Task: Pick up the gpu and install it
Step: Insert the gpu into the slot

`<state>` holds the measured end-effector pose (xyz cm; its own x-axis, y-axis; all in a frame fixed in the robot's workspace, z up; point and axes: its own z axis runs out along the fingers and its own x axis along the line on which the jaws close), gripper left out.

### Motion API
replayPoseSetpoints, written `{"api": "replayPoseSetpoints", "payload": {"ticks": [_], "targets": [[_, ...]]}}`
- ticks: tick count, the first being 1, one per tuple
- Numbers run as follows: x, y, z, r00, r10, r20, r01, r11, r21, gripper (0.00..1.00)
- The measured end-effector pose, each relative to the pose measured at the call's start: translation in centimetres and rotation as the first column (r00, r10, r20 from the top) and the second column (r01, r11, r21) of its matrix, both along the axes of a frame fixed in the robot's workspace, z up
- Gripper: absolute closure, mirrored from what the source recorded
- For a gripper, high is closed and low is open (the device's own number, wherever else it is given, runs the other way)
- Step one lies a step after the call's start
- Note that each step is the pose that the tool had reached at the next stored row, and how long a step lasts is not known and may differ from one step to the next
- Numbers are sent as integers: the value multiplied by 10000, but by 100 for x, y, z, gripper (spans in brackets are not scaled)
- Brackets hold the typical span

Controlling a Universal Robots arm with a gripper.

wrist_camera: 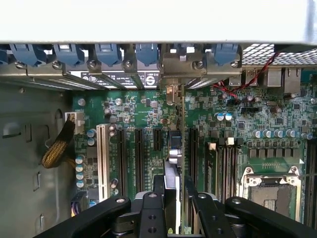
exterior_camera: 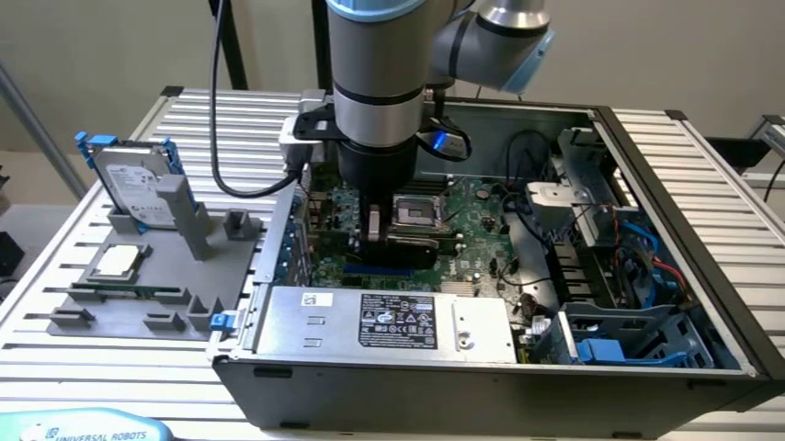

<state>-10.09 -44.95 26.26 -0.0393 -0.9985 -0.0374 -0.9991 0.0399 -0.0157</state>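
Observation:
The gpu (wrist_camera: pixel 174 148) stands on edge over the green motherboard (wrist_camera: pixel 148 114), among the black expansion slots. Its silver bracket (wrist_camera: pixel 173 92) meets the row of rear slot covers. My gripper (wrist_camera: pixel 174 192) is shut on the card, one black finger (wrist_camera: pixel 157 199) on each side of it. In the exterior view the gripper (exterior_camera: pixel 390 230) reaches straight down into the open computer case (exterior_camera: pixel 687 193), with the dark gpu (exterior_camera: pixel 407 248) just above the board. I cannot tell whether the card's edge is seated in a slot.
A power supply (exterior_camera: pixel 381 322) fills the case's front. The empty CPU socket (exterior_camera: pixel 424 211) lies beside the card. Cables and blue drive bays (exterior_camera: pixel 620 344) are at the exterior view's right. On the exterior view's left, a grey fixture (exterior_camera: pixel 147 308) holds a hard drive (exterior_camera: pixel 129 179) and processor chip (exterior_camera: pixel 119 260).

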Motion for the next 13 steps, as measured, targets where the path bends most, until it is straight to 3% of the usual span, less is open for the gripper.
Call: {"api": "replayPoseSetpoints", "payload": {"ticks": [13], "targets": [[-13,23,-34,10000,25,-1,-25,10000,-3,73]]}}
